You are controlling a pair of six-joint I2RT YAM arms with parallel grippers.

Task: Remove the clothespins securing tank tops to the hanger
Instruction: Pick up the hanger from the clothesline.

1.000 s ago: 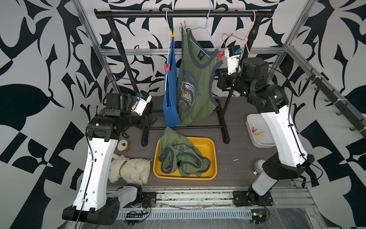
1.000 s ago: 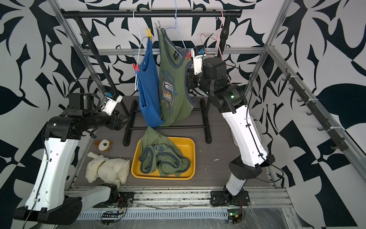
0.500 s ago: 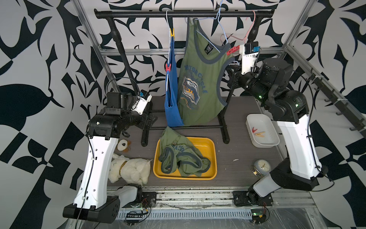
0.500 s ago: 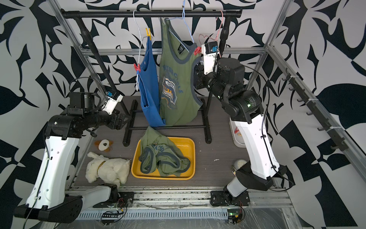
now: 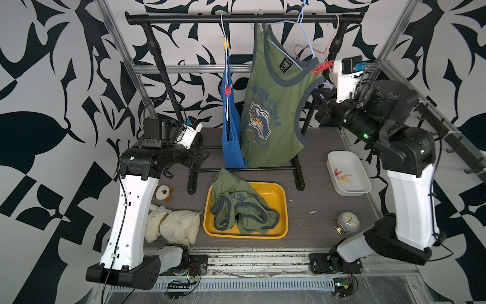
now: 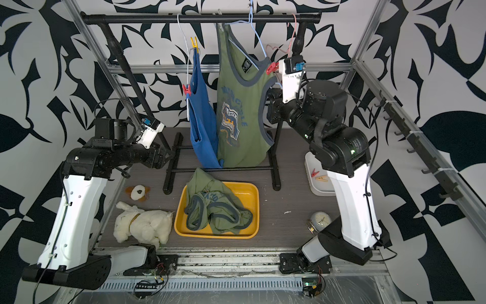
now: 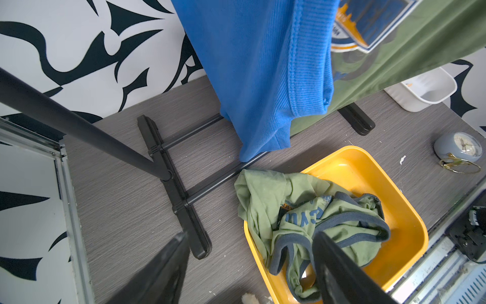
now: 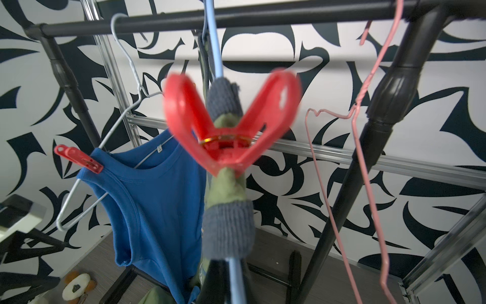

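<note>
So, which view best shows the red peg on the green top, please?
The right wrist view: the red peg sits close up, clamping the strap to the blue hanger. Both top views show it small; the left wrist view misses it.

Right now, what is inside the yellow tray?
A crumpled green tank top lies in the tray, spilling over one corner. Some bare tray bottom shows; whatever is under the cloth is hidden.

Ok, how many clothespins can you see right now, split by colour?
Red clothespins: 3
Yellow clothespin: 1
Wooden clothespin: 1
Total: 5. A grey one may sit up by the rail, but it is too unclear to count.
</note>
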